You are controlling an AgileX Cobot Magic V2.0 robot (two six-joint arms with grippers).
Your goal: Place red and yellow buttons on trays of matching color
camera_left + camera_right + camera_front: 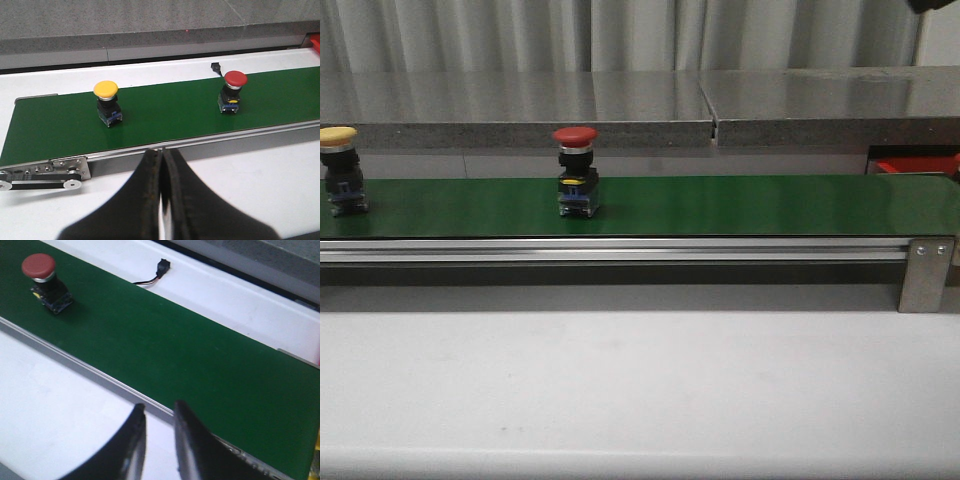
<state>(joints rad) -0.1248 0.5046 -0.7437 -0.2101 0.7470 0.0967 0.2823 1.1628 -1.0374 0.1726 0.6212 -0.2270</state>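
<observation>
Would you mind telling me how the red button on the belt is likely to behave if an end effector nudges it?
The red button would probably tip rather than slide: its wide cap sits high over a narrow base. It looks rigid, and once on its side the round cap might roll.

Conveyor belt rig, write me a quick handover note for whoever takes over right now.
Left gripper: shut, empty, hanging over the white table in front of the belt.
Right gripper: slightly open, empty, by the belt's near rail.
Yellow button: upright on the green conveyor belt, at the front view's far left.
Red button: upright on the belt, left of centre.
A red object at the belt's right end may be a tray; a yellow object at the right wrist view's right edge may be the other.
Done: nothing placed. Left: both buttons.
</observation>
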